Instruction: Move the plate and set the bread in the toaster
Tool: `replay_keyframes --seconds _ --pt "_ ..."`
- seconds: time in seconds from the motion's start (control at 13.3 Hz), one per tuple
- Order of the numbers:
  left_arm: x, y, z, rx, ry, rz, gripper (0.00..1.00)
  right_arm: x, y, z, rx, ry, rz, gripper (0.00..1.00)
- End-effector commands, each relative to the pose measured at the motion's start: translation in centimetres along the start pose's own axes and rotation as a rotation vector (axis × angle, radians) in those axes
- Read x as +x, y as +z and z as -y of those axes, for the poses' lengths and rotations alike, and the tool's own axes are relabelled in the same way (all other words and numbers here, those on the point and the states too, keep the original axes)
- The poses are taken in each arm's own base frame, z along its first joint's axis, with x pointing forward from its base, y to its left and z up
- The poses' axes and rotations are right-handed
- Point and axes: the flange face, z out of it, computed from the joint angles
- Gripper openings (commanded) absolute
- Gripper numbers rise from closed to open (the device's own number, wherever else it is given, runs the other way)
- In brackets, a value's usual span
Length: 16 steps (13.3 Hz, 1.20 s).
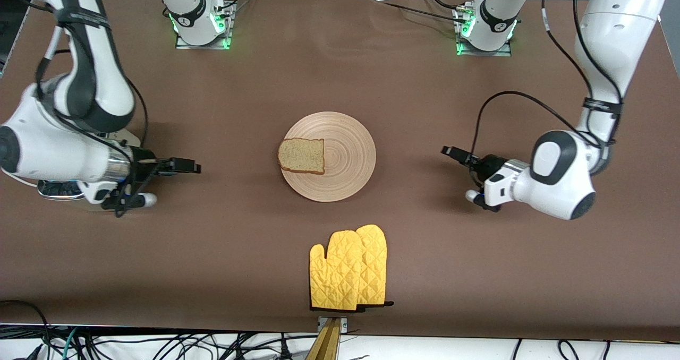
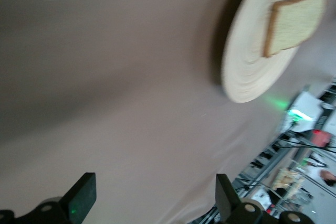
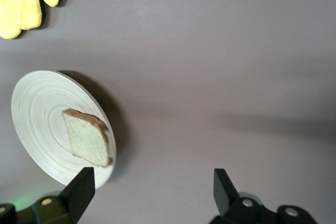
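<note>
Nearest the front camera: two yellow quilted oven mitts [image 1: 349, 267], overlapping, flat on the brown surface [image 1: 223, 254] at its near edge. Farther from the camera, mid-surface: plate [image 1: 329, 156], round, pale wood, ringed grooves, flat and untouched. On the plate, bread [image 1: 302, 155], lying flat toward the right arm's end, one crust edge at the rim. Left hand [image 1: 449, 152] released, fingers spread wide, gripping nothing, low over bare surface toward the left arm's end, well apart from the plate. Right hand [image 1: 187, 165] likewise released and bare, high over the surface toward the right arm's end, well apart from the plate. Toaster partly visible beneath the right arm.
</note>
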Motion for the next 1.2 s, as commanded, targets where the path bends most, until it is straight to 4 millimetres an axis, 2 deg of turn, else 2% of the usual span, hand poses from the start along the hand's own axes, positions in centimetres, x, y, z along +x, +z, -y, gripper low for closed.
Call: replay_keyframes --seconds 0.0,0.3,0.45,0.53,0.6,0.68,0.75,0.9,1.05,1.13 --pt "-2.0 -5.3 -0.9 0.200 -0.081 0.005 1.00 0.2 4.2 3.2 0.004 -0.004 -0.004 1.00" --pt "-6.2 -11.0 -4.1 0.551 -0.318 -0.110 1.00 0.4 12.1 8.6 -0.031 0.000 -0.033 1.00" --pt "-9.0 -14.3 -4.9 0.604 -0.345 -0.173 1.00 0.3 15.2 9.5 -0.045 -0.011 -0.017 1.00" --pt "-10.6 -15.5 -5.5 0.610 -0.360 -0.189 1.00 -0.1 16.5 10.4 -0.053 -0.026 -0.007 1.00" --pt "-11.9 -16.3 -5.2 0.603 -0.380 -0.184 1.00 -0.3 17.5 10.8 -0.058 -0.026 0.004 1.00" --pt "-12.7 -16.7 -5.4 0.594 -0.386 -0.190 1.00 -0.4 18.3 10.9 -0.063 0.000 0.012 1.00" --pt "-13.7 -17.0 -5.8 0.601 -0.387 -0.214 1.00 -0.8 19.3 11.8 -0.069 0.002 0.019 1.00" --pt "-16.3 -18.1 -4.5 0.545 -0.412 -0.310 1.00 -1.6 20.4 12.7 -0.078 0.038 0.028 1.00" --pt "-18.2 -16.8 -4.4 0.545 -0.411 -0.387 1.00 -2.3 21.1 12.6 -0.088 0.056 0.051 1.00" --pt "-18.5 -16.5 -4.5 0.551 -0.402 -0.383 1.00 -2.5 21.1 12.5 -0.090 0.058 0.058 1.00"
